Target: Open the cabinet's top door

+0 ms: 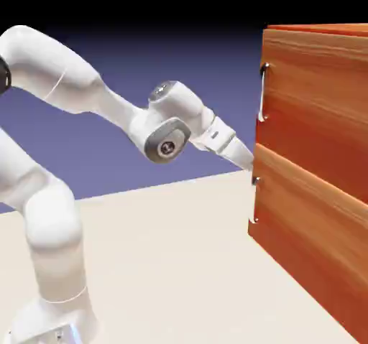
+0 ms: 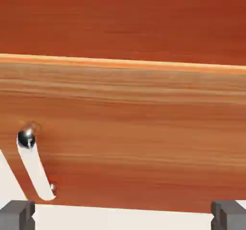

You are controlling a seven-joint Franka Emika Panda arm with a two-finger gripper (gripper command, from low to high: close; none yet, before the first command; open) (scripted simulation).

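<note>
- Closest up in the hand view, the two small grey blocky fingertips are spread wide, one in each bottom corner, and nothing is gripped between them.
- The white two-finger gripper is angled down toward the cabinet front, right around the seam between the panels. Whether anything is actually touched there can't be told.
- Just beside it sits the silver bar handle of the lower panel. In the hand view it's seen tilted, low on the left, near that side's fingertip.
- That handle is mounted on the lower reddish-orange wood-grain panel, which takes up most of the hand view.
- Above that is the top door, same reddish wood grain — it looks shut, lined up with the panel below. Its upright silver bar handle is placed near the exterior view's left edge of the door, higher than the gripper.
- The whole boxy wooden cabinet is stood on the pale tabletop, at the exterior view's right.
- Furthest back, a blue-violet backdrop is seen, faded to black up top.
</note>
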